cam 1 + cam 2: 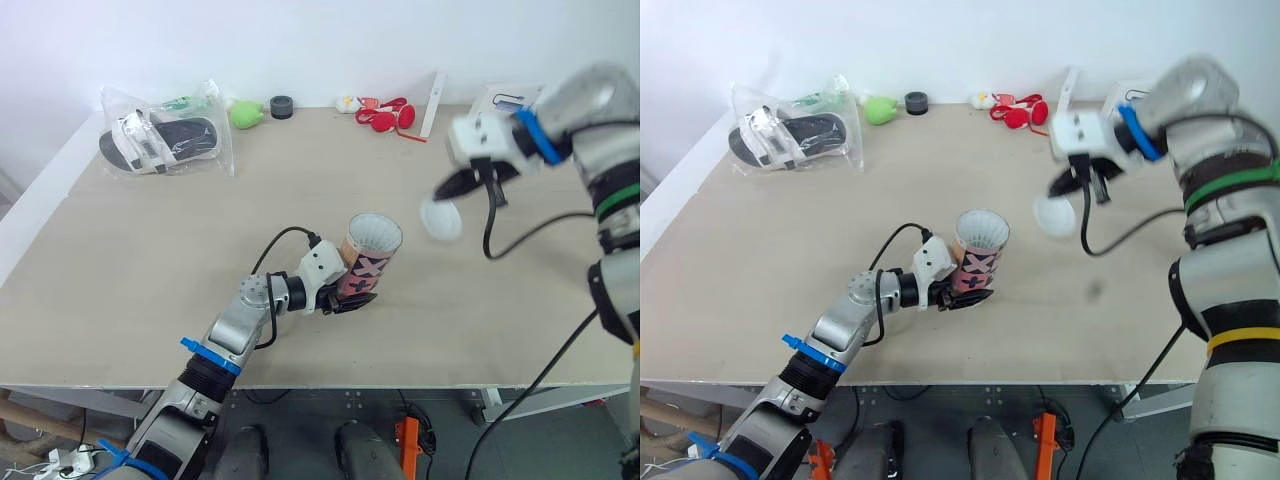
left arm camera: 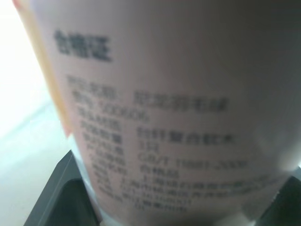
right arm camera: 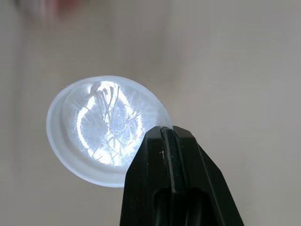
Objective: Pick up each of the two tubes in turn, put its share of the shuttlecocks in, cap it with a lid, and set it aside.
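Stretching wide, the pale desk [image 1: 150, 260] has the tube [image 1: 368, 252] near its front middle, tilted with its open mouth upward, and the left tool [image 1: 352, 298] is clamped on its lower end. To the tube's right, raised above the desk, the right tool [image 3: 167, 131] is closed on the rim of a clear lid [image 3: 101, 125].

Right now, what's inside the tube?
White shuttlecock feathers show in the open mouth of the tube; how many sit beneath is hidden by its wall. The lid is off, held in the right gripper.
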`<action>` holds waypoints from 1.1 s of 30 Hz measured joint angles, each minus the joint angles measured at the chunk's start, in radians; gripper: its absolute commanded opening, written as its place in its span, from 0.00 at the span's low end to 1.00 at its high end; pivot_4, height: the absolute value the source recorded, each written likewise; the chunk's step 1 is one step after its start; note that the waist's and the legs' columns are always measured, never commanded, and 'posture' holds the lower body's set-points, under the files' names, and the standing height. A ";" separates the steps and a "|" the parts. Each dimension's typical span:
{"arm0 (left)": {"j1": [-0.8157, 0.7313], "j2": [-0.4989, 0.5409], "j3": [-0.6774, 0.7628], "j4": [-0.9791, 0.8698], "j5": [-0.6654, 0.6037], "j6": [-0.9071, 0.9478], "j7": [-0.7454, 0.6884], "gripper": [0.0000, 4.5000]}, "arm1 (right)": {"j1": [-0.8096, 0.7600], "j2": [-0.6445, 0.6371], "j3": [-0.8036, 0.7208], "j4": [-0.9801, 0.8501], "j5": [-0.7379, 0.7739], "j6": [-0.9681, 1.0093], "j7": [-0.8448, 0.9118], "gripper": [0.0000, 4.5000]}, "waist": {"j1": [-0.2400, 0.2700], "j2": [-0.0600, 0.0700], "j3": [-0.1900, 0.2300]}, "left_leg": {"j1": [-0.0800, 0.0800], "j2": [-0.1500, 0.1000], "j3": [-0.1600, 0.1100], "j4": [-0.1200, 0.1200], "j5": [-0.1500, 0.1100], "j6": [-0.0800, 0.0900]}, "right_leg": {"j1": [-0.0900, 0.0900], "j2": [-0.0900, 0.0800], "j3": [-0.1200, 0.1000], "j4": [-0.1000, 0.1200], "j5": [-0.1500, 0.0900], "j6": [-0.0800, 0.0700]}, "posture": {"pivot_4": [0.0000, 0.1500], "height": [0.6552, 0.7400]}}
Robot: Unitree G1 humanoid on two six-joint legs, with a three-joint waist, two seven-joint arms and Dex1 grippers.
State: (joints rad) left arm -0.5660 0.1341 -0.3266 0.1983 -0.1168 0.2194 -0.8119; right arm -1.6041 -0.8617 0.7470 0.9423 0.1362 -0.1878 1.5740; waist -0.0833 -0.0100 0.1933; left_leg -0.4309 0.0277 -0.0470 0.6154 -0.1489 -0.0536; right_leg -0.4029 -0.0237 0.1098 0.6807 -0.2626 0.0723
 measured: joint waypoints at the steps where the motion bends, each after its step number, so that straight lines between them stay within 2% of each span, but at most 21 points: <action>1: -0.003 -0.001 -0.003 0.005 0.002 -0.004 0.000 0.65 | -0.035 -0.023 0.041 -0.065 0.069 0.031 0.000 0.01 | 0.003 0.000 0.000 | 0.000 0.000 0.000 0.000 -0.001 0.000 | 0.000 0.000 0.000 0.000 -0.001 0.000 | 1.00 1.00; 6: -0.016 -0.002 -0.009 0.019 0.010 -0.016 0.004 0.65 | -0.099 -0.070 0.170 -0.249 0.273 0.108 0.001 0.01 | 0.007 0.000 0.000 | -0.001 0.000 0.000 0.001 -0.002 -0.001 | 0.000 -0.001 0.000 -0.001 -0.002 0.001 | 1.00 1.00; 11: -0.017 -0.002 -0.009 0.020 0.011 -0.017 0.014 0.65 | -0.138 -0.101 0.262 -0.370 0.372 0.123 0.001 0.01 | 0.007 0.000 0.000 | -0.001 0.000 0.000 0.001 -0.002 -0.001 | -0.001 -0.001 0.000 0.000 -0.002 0.000 | 1.00 1.00; 17: -0.017 -0.001 -0.010 0.020 0.014 -0.017 0.019 0.65 | -0.145 -0.100 0.312 -0.426 0.401 0.104 0.002 0.01 | 0.008 0.000 0.000 | -0.002 0.000 0.000 0.001 -0.002 -0.001 | -0.001 0.000 0.000 0.000 -0.002 0.000 | 1.00 1.00; 33: -0.017 -0.003 -0.010 0.019 0.019 -0.017 0.020 0.65 | -0.114 -0.059 0.313 -0.413 0.396 0.096 0.002 0.01 | 0.008 0.000 0.000 | -0.001 0.001 0.000 0.001 -0.002 -0.001 | -0.001 0.000 -0.001 0.000 -0.001 0.000 | 1.00 1.00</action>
State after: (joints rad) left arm -0.5831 0.1316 -0.3371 0.2170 -0.0974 0.2027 -0.7918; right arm -1.7183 -0.9204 1.0605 0.5291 0.5318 -0.0913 1.5759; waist -0.0750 -0.0103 0.1933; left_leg -0.4323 0.0283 -0.0470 0.6166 -0.1508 -0.0547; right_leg -0.4041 -0.0239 0.1093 0.6806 -0.2639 0.0721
